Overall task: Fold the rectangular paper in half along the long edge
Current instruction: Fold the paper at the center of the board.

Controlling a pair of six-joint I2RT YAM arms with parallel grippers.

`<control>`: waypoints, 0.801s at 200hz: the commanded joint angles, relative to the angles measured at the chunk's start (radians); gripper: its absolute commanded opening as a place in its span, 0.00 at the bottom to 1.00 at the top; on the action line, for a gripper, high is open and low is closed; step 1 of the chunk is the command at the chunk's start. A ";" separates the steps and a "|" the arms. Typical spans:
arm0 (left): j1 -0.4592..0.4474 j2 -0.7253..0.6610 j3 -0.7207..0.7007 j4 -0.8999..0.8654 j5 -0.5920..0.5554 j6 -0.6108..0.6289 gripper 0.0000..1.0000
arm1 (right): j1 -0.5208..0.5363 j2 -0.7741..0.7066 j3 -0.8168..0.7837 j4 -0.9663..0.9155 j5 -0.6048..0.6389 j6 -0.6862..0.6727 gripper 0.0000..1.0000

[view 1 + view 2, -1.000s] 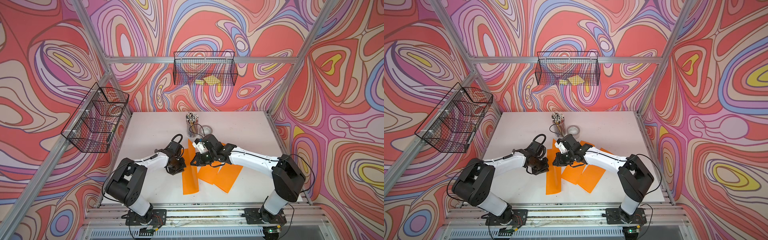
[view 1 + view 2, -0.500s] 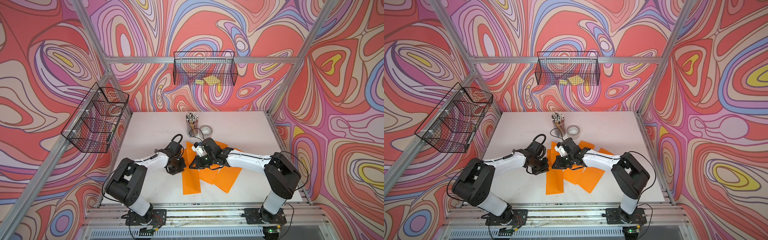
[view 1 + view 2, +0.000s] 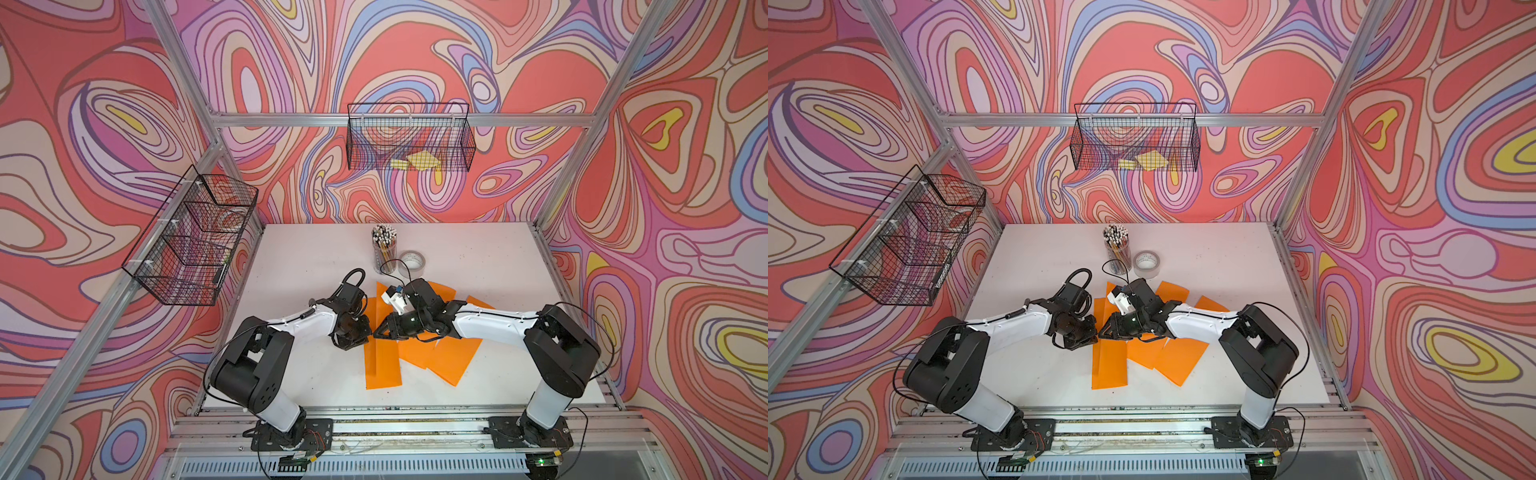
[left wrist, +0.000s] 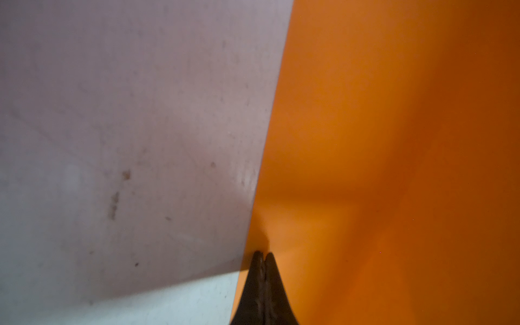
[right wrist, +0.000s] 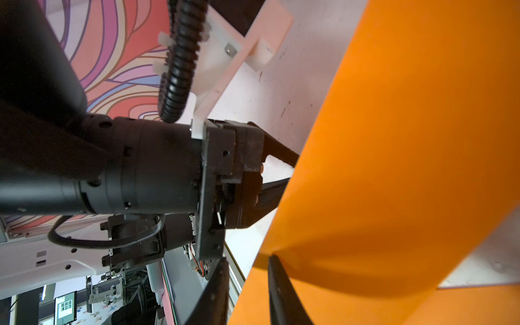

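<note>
The orange rectangular paper (image 3: 383, 361) (image 3: 1108, 365) lies lengthwise on the white table, partly doubled over along its length. In the right wrist view its flap (image 5: 394, 140) rises in a curve. My left gripper (image 3: 366, 336) (image 4: 263, 254) is shut, with its tips pressing down on the sheet just inside its long edge. My right gripper (image 3: 376, 332) (image 5: 247, 270) faces it from the other side. Its jaws stand apart, one finger over the orange sheet and one off it, gripping nothing. The two grippers nearly touch.
Two more orange sheets (image 3: 453, 357) fan out to the right under my right arm. A cup of pencils (image 3: 384, 249) and a roll of tape (image 3: 411, 264) stand behind them. Wire baskets hang on the back wall (image 3: 409, 137) and the left wall (image 3: 195, 237).
My right gripper has moved down a little and its jaws have parted, letting go of the paper. The left gripper has stayed pressed on the sheet.
</note>
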 commanded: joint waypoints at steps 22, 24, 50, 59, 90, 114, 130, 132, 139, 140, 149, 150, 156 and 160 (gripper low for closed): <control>-0.003 0.022 -0.043 -0.072 -0.058 0.003 0.00 | 0.001 0.073 -0.058 0.113 -0.052 0.013 0.21; -0.002 0.023 -0.043 -0.074 -0.058 0.003 0.00 | 0.000 0.074 -0.059 0.117 -0.054 0.015 0.21; -0.003 0.019 -0.041 -0.081 -0.061 0.006 0.00 | -0.002 0.080 -0.067 0.129 -0.055 0.011 0.17; -0.003 0.017 -0.041 -0.080 -0.061 0.006 0.00 | -0.006 0.080 -0.067 0.121 -0.055 0.003 0.16; -0.003 0.015 -0.041 -0.084 -0.063 0.007 0.00 | -0.043 0.035 -0.113 0.128 -0.049 -0.006 0.14; -0.003 0.013 -0.040 -0.087 -0.063 0.009 0.00 | -0.098 0.013 -0.150 0.131 -0.062 -0.014 0.14; -0.003 0.011 -0.040 -0.089 -0.064 0.009 0.00 | -0.133 0.018 -0.154 0.128 -0.076 -0.028 0.14; -0.003 0.011 -0.040 -0.089 -0.064 0.009 0.00 | -0.136 0.021 -0.153 0.126 -0.077 -0.031 0.14; -0.003 0.012 -0.040 -0.091 -0.064 0.009 0.00 | -0.144 0.030 -0.143 0.116 -0.079 -0.040 0.14; -0.003 0.011 -0.040 -0.092 -0.065 0.009 0.00 | -0.144 0.032 -0.142 0.115 -0.079 -0.041 0.14; -0.003 0.008 -0.040 -0.093 -0.066 0.010 0.00 | -0.147 0.051 -0.116 0.092 -0.078 -0.058 0.14; -0.003 0.008 -0.040 -0.093 -0.066 0.009 0.00 | -0.147 0.052 -0.113 0.090 -0.078 -0.060 0.14; -0.003 0.006 -0.040 -0.092 -0.066 0.009 0.00 | -0.146 0.066 -0.093 0.074 -0.078 -0.071 0.14; -0.003 0.004 -0.041 -0.093 -0.066 0.009 0.00 | -0.147 0.075 -0.080 0.068 -0.081 -0.074 0.14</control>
